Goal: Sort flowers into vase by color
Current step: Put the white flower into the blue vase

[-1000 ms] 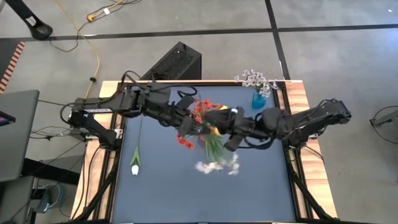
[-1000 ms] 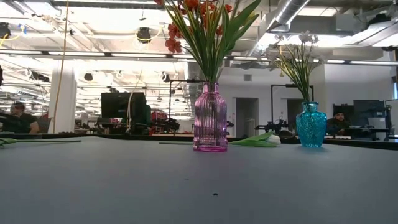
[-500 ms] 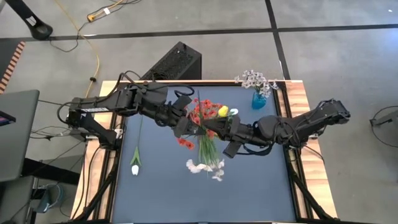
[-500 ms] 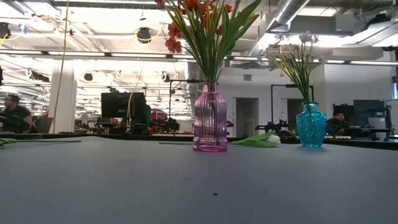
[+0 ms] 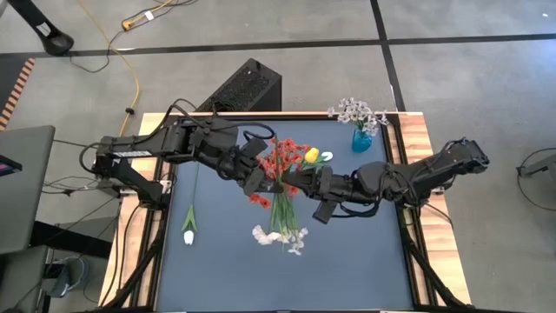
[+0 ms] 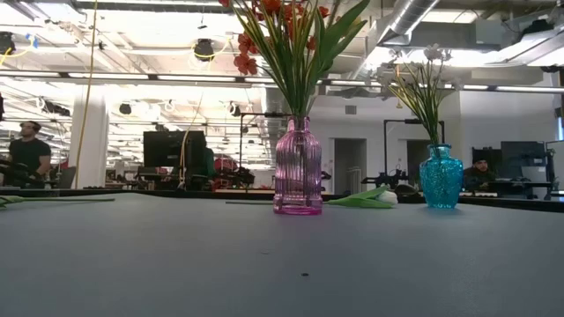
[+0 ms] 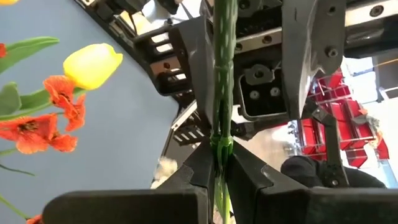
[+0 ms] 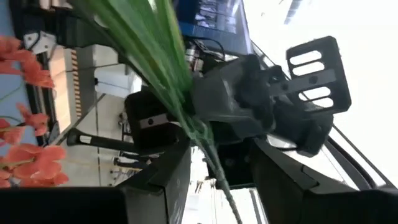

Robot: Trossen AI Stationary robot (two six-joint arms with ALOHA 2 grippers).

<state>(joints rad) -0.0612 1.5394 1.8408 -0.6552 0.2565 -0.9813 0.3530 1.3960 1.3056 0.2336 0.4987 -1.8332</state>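
Note:
High over the middle of the table, my left gripper (image 5: 263,181) is shut on a spray of white-lilac blossoms (image 5: 278,235). My right gripper (image 5: 301,185) faces it, open, one finger on either side of the spray's green stem (image 8: 211,155); I cannot tell whether they touch it. A pink vase (image 6: 298,167) holds red flowers (image 5: 282,156) and a yellow tulip (image 5: 311,156). At the far right, a blue vase (image 6: 441,176) holds more white-lilac sprays (image 5: 356,111). One white tulip (image 5: 188,235) lies flat on the table at the left, another (image 6: 374,198) beside the pink vase. My left gripper pinches the spray's bare green stem (image 7: 219,144) between its two fingertips, which lie across the stem. The spray is lifted clear of the table. Its leaves and blossoms (image 5: 280,233) reach toward the table's near edge.
The table has wooden side rails (image 5: 417,139). A black box (image 5: 248,87) stands on the floor behind the far edge. People and desks show in the room beyond the table. The near half of the dark tabletop (image 5: 287,278) is bare.
My right gripper has moved toward the table's near edge, up to the stem by my left gripper. The spray has swung in my left gripper's hold, its blossom end going toward the table's left. The vases and the tulips on the table have stayed put.

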